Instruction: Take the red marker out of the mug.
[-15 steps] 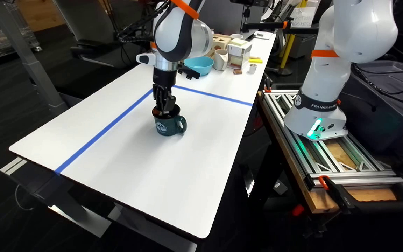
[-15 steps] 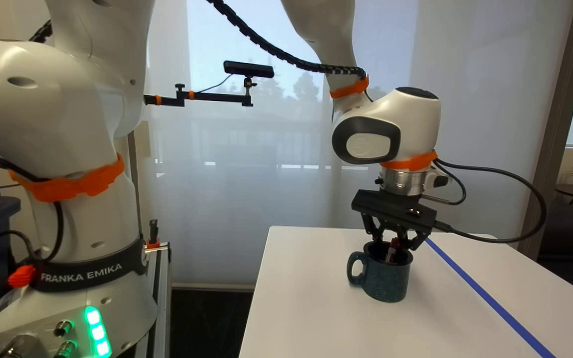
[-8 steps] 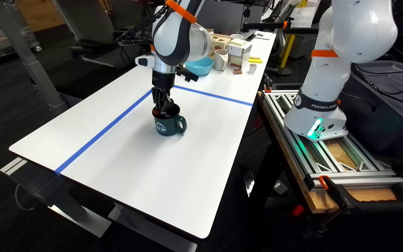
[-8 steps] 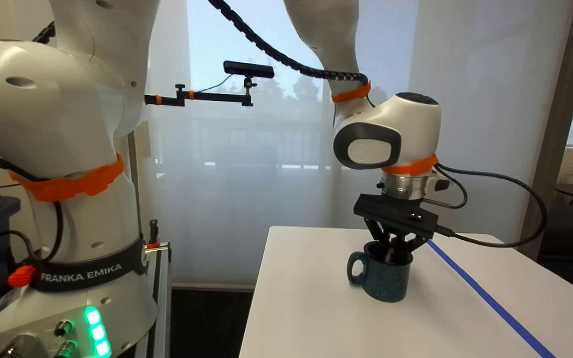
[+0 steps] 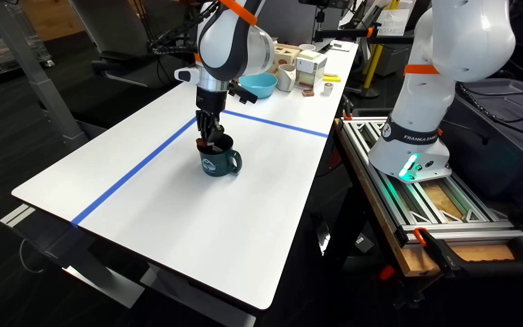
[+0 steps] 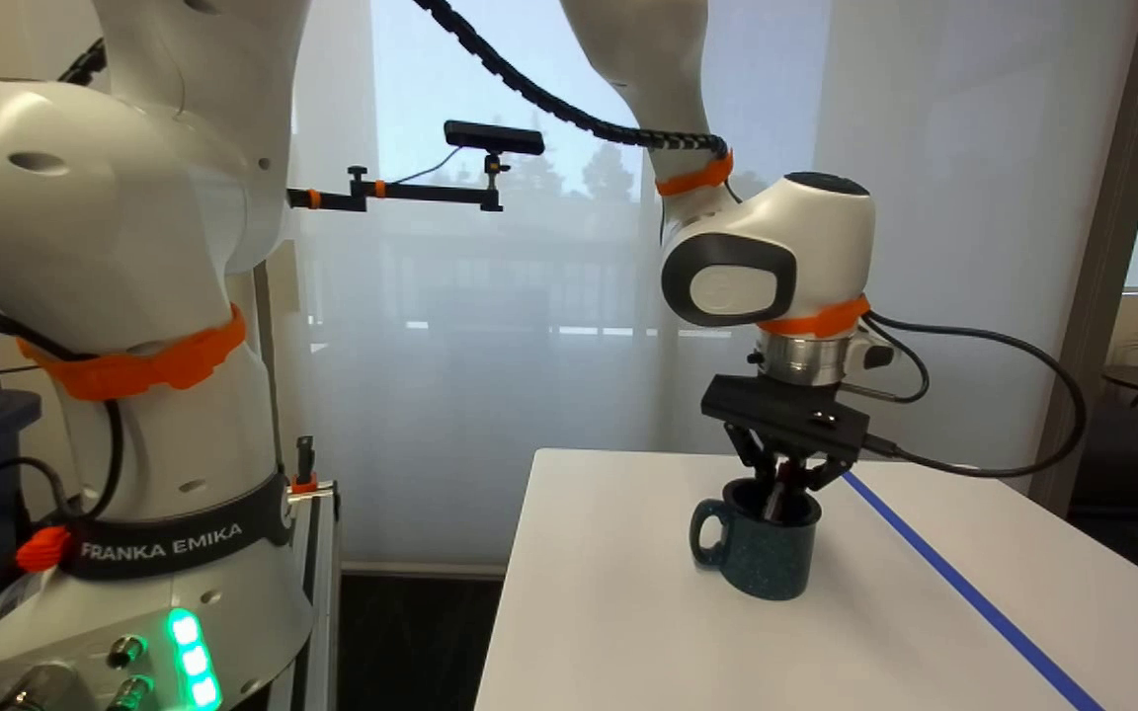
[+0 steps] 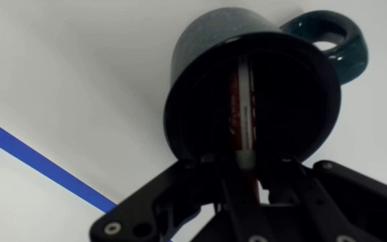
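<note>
The dark speckled mug [image 5: 218,164] stands upright on the white table; it also shows in an exterior view [image 6: 769,561] and the wrist view [image 7: 210,32]. The red marker [image 7: 246,117], with a white label stripe, leans inside the mug; its lower part is within the mug, and its upper end is between my fingers. It also shows in an exterior view [image 6: 774,506]. My gripper [image 7: 246,163] points down just above the mug's mouth, and its fingers are closed on the marker's upper end. The gripper shows in both exterior views [image 5: 212,136] [image 6: 784,482].
Blue tape lines [image 5: 139,168] run along the white table [image 5: 189,227]. A light blue bowl [image 5: 259,85], a beige cup [image 5: 286,78] and a white box [image 5: 310,68] stand toward the table's far end. The mug's handle [image 6: 705,533] points toward the robot base.
My gripper went down into the mug's mouth and its fingers closed round the marker. It has since risen a little, the marker held. The mug has stayed nearly in place.
</note>
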Tool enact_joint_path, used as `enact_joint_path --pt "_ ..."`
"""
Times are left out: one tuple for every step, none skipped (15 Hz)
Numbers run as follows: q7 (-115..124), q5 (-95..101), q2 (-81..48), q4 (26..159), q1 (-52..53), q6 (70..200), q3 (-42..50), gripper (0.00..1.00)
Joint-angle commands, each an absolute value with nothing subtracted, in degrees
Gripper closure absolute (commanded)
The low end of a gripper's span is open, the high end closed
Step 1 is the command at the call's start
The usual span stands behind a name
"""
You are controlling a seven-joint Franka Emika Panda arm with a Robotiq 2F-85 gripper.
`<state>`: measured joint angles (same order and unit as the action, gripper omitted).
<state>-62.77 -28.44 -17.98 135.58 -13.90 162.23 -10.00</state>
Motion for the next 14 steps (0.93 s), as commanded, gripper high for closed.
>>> enact_joint_path --pt "-58.5 -27.0 -12.7 137.7 -13.4 159.9 -10.0 0.95" --pt "-57.4 -26.8 -11.8 137.7 -13.1 159.3 -9.6 0.95" --pt "-56.5 -26.6 -10.9 137.6 -12.8 158.8 -9.3 0.95" --pt "-55.5 -26.6 -10.0 137.5 -12.5 158.1 -9.0 0.95" --pt "-53.7 -25.8 -9.0 137.3 -12.0 157.0 -8.2 0.95" --pt "-52.5 -25.3 -8.2 137.1 -11.6 155.9 -7.5 0.95" --pt "-50.6 -24.0 -7.4 136.8 -11.1 155.1 -6.5 0.95" --pt "-49.2 -23.0 -6.9 136.5 -10.6 154.7 -5.6 0.95" --pt "-47.4 -21.6 -6.6 135.9 -10.3 154.6 -4.6 0.95" --pt "-45.8 -20.2 -6.6 135.3 -10.0 155.2 -3.6 0.95" --pt "-43.1 -17.6 -6.9 134.5 -9.6 155.6 -2.2 0.95" --pt "-40.9 -15.4 -7.3 133.9 -9.5 155.7 -1.1 0.95" --pt "-38.6 -13.0 -8.0 133.1 -9.5 156.1 0.0 0.95" --pt "-36.0 -10.4 -8.9 132.5 -9.4 156.4 1.2 0.95"
